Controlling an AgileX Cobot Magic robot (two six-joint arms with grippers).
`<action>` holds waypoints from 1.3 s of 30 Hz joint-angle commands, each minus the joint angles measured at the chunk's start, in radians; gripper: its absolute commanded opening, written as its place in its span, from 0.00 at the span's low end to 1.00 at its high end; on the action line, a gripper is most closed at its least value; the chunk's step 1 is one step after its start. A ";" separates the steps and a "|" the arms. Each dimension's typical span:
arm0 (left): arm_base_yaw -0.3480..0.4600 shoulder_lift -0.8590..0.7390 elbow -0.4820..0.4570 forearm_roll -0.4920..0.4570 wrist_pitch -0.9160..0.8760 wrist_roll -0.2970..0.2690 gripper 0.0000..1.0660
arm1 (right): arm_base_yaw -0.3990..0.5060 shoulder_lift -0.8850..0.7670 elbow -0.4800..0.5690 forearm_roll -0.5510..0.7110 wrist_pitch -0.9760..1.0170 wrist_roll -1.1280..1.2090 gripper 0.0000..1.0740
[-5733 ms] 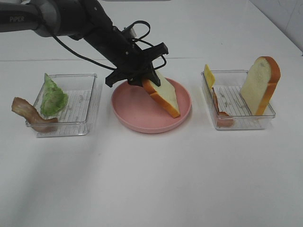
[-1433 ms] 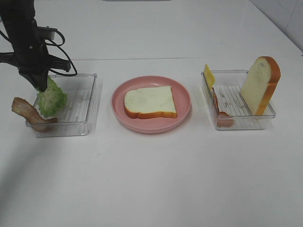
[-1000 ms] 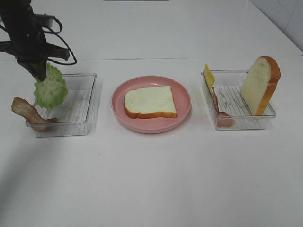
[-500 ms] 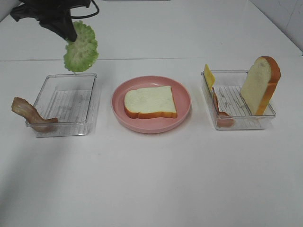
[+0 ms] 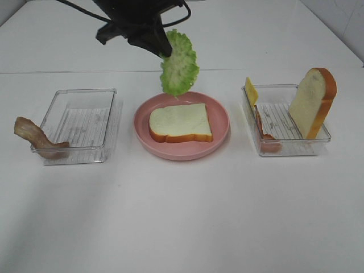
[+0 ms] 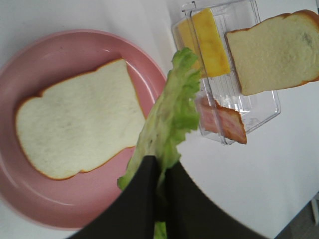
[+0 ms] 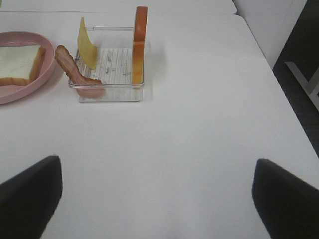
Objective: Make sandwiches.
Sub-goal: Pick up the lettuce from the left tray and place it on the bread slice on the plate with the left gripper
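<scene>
The white table (image 5: 182,227) fills the overhead view. From the upper centre of the frame the dark left arm reaches in, and the left gripper (image 5: 165,52) is clamped on the top edge of the lettuce leaf (image 5: 180,69). The leaf hangs free over the far rim of the pink plate (image 5: 219,132) at mid-frame. Pinching one edge likely lets it drape flat once lowered. On the plate the bread slice (image 5: 181,122) lies flat as the sandwich base, bare on top, so lettuce looks like the next layer. The left tray (image 5: 85,122), at centre left, now holds only a bacon strip (image 5: 34,136), slung over its near-left corner and partly outside. In the right tray (image 5: 278,122), at centre right, the second slice (image 5: 311,102) leans upright against the right wall. The second bacon strip (image 5: 264,136) lies along the left wall, and the cheese square (image 5: 251,91) stands on edge at the far-left corner. Standing the pieces on edge probably makes them easy to pinch. The right gripper (image 7: 157,169), outside the overhead view, has its jaws spread wide and empty above bare table, facing the right tray.
</scene>
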 commanded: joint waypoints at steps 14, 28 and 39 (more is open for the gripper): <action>-0.058 0.168 -0.007 -0.239 -0.123 0.070 0.00 | -0.006 -0.013 0.003 -0.002 -0.006 0.006 0.90; -0.038 0.200 -0.012 -0.033 -0.116 0.062 0.00 | -0.006 -0.013 0.003 0.001 -0.006 0.006 0.90; -0.038 0.230 -0.012 0.044 -0.155 0.077 0.00 | -0.006 -0.013 0.003 0.001 -0.006 0.006 0.90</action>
